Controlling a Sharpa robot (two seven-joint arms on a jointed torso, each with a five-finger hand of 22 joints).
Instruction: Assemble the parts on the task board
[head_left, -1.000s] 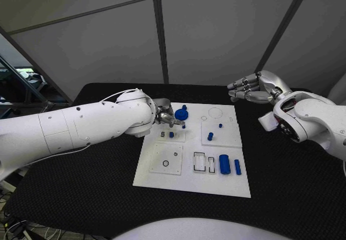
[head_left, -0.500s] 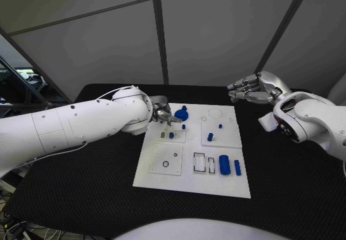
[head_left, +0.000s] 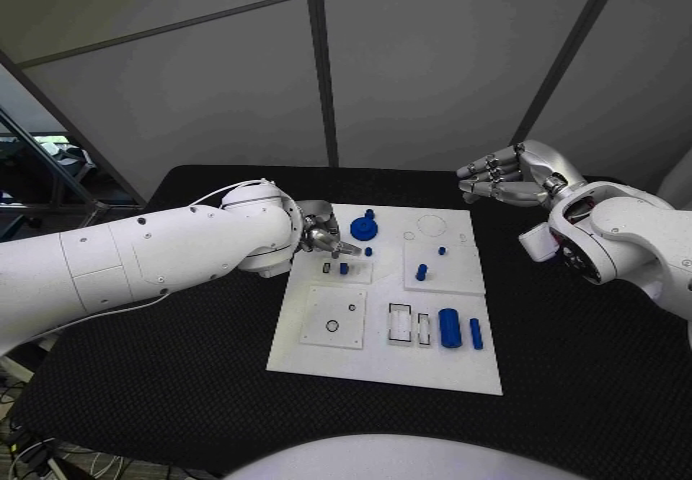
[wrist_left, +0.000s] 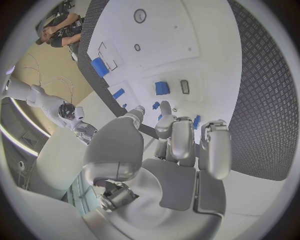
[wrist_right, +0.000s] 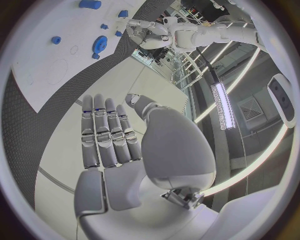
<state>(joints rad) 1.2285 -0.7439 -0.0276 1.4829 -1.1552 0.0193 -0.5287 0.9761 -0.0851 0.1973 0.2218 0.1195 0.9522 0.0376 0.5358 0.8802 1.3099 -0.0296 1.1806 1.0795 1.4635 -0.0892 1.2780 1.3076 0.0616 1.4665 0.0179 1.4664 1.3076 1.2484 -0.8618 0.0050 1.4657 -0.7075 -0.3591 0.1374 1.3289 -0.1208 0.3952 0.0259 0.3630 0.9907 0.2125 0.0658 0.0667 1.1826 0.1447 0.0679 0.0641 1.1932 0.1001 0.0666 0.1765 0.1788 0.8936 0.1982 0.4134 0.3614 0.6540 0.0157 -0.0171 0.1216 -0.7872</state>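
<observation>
task board (head_left: 325, 362) mid black surface (head_left: 173, 380) | near edge: 2 blue cyl parts (head_left: 450, 328) lying side by side, right part | L hand (head_left: 326, 238) over board's far-left, fingers curled in, holding nothing I can see | blue gear (head_left: 364, 229) just beside it | R hand (head_left: 508, 173) far right, off board, fingers apart, empty

The white task board (head_left: 320, 352) lies flat mid-table, carrying blue parts: a gear (head_left: 364, 229) near its far edge and two cylinders (head_left: 450, 328) lying toward its near right corner.
</observation>
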